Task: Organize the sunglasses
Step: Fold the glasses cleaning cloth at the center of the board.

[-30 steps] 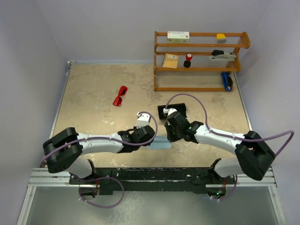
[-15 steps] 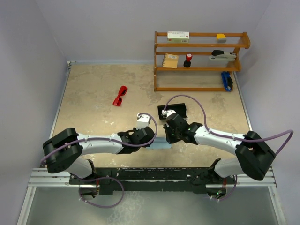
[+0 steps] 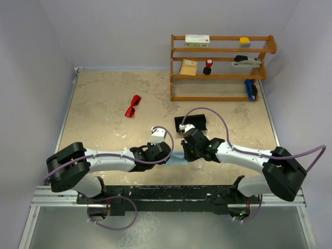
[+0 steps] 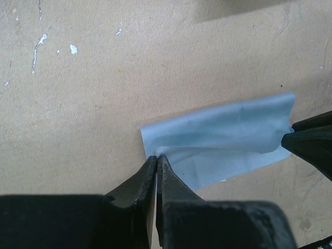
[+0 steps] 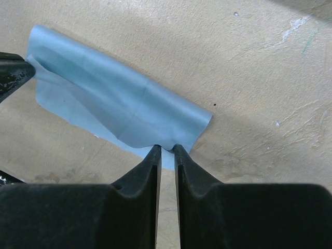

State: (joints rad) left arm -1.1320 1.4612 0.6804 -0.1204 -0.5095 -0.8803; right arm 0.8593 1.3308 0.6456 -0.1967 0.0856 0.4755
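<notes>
Beige tabletop (image 3: 104, 129), plain grey walls, wooden shelf (image 3: 220, 67) at the far-right corner.

Step in hand, my read: cloth handling, likely a fold, not the glasses yet. The blue cloth (image 3: 177, 158) lies near the middle of the near edge, doubled over on itself, with one claw at each end.

- Left claw (image 4: 156, 162): fingers together, pinched on the cloth's left corner.
- Right claw (image 5: 166, 150): fingers nearly closed, clamped on the cloth's right edge where it bunches up between them.

Sunglasses (image 3: 133, 106) lie on the tabletop left of centre, toward the far edge, well apart from both claws and untouched. The black case (image 3: 193, 123) sits just beyond the right claw, between it and the shelf. Can't tell whether it's open.

Next move probably calls for:
- both arms moving together so the cloth stays taut and the edges line up
- laying the lifted edge flat, then letting go without dragging it
- after that, a reach toward the far left for the sunglasses, most likely the left arm's job

Main risk is one claw pulling ahead of the other and skewing the fold.
</notes>
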